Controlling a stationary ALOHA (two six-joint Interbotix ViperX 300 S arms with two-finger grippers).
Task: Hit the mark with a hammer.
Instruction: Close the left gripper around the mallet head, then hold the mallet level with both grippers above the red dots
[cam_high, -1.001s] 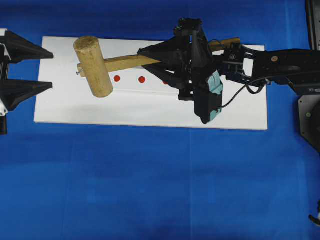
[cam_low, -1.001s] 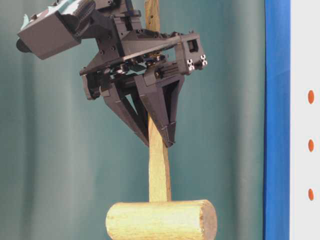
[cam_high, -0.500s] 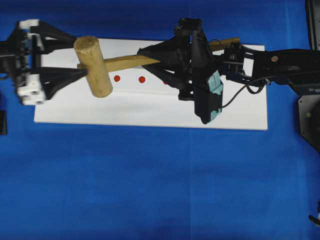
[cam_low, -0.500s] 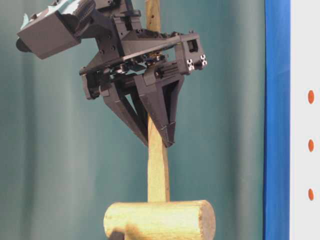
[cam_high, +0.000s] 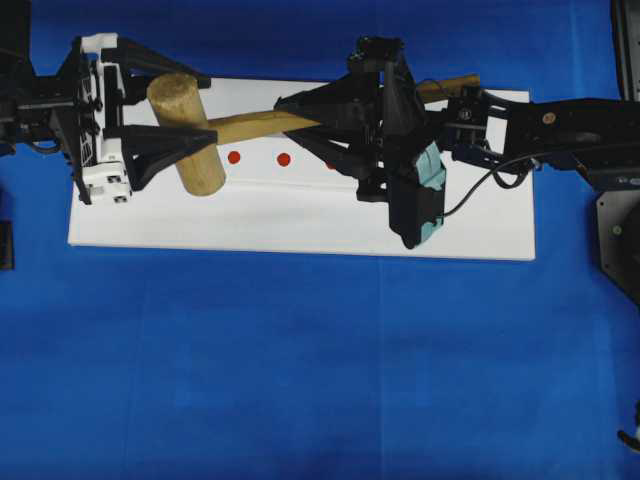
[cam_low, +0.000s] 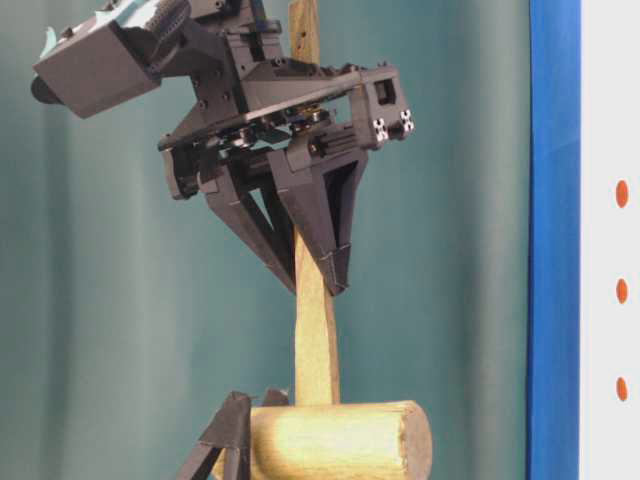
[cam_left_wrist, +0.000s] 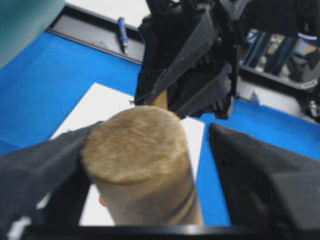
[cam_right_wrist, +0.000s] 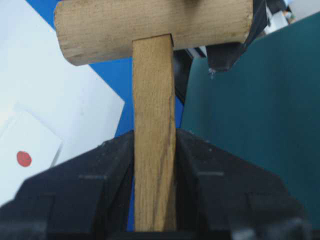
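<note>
Hammer (cam_high: 186, 132) matt bare wood; pincer fingers (cam_high: 160, 145) matt blk plastic.

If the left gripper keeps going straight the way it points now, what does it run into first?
The left gripper would likely first meet the thick cylindrical head of the light-brown wooden mallet, which already sits between its fingers. Beyond that is the right gripper, shut on the handle. Depth is uncertain.
</note>
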